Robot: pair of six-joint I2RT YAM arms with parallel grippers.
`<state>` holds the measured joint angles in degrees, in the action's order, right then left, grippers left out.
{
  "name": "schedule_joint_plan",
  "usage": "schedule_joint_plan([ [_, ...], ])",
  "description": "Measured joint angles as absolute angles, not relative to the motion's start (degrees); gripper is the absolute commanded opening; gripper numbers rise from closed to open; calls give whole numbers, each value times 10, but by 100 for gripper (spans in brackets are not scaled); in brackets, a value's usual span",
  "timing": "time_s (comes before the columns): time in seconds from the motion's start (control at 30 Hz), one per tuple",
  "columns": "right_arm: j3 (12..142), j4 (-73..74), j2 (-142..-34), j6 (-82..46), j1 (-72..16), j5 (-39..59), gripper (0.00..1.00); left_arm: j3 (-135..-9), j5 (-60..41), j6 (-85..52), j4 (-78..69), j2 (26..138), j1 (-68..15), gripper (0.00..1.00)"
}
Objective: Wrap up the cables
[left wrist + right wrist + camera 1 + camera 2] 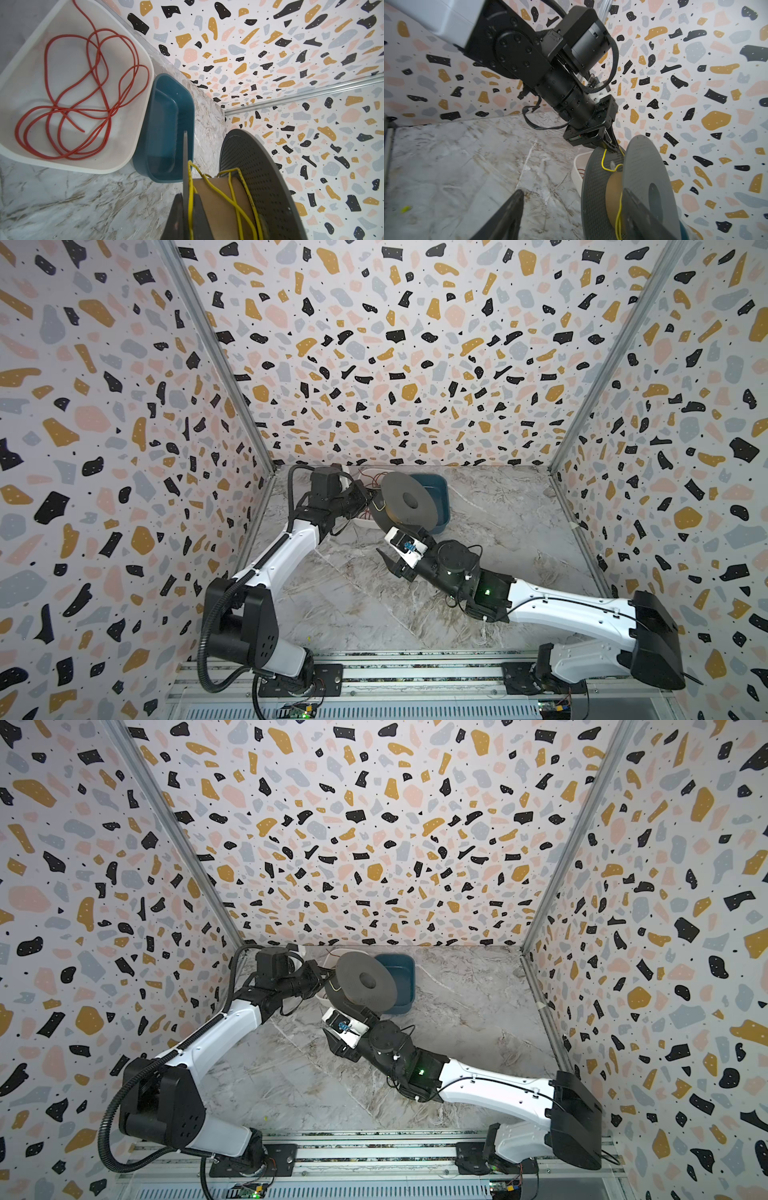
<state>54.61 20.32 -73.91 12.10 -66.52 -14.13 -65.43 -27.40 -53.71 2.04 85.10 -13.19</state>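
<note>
Left gripper (611, 145) is clamped on the yellow cable (602, 162), right gripper (572, 190) apart: only the left holds the spool (643, 162), by a flange's rim.

Table (374, 614), back left: tray (25, 83) with loose cable (56, 108) lying in it; tub (164, 124) just beside the tray, on its right. Spool (405, 499) in front of both, spooled cable (190, 197) wound around its core.

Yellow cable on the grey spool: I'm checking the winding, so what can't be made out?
Thin yellow cable: turns run off the left wrist view's edge; in both top views the grey perforated spool's flange covers them.
Its end: left wrist view, lost inside the shut left pincer.
Thin red cable: both top views, left arm covers most.
</note>
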Motion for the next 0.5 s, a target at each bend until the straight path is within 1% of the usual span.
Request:
schedule_joint_plan([
  [0.07, 542, 174, -715, 87, -647, -107, 74, -654, -284, -532, 14, 851, -131, 0],
  [0.23, 524, 105, -660, -11, -542, 4, 74, -654, -311, -519, -4, 851, -126, 0],
  [0.5, 491, 51, -594, -125, -409, 157, 69, -652, -354, -515, -43, 860, -120, 0],
])
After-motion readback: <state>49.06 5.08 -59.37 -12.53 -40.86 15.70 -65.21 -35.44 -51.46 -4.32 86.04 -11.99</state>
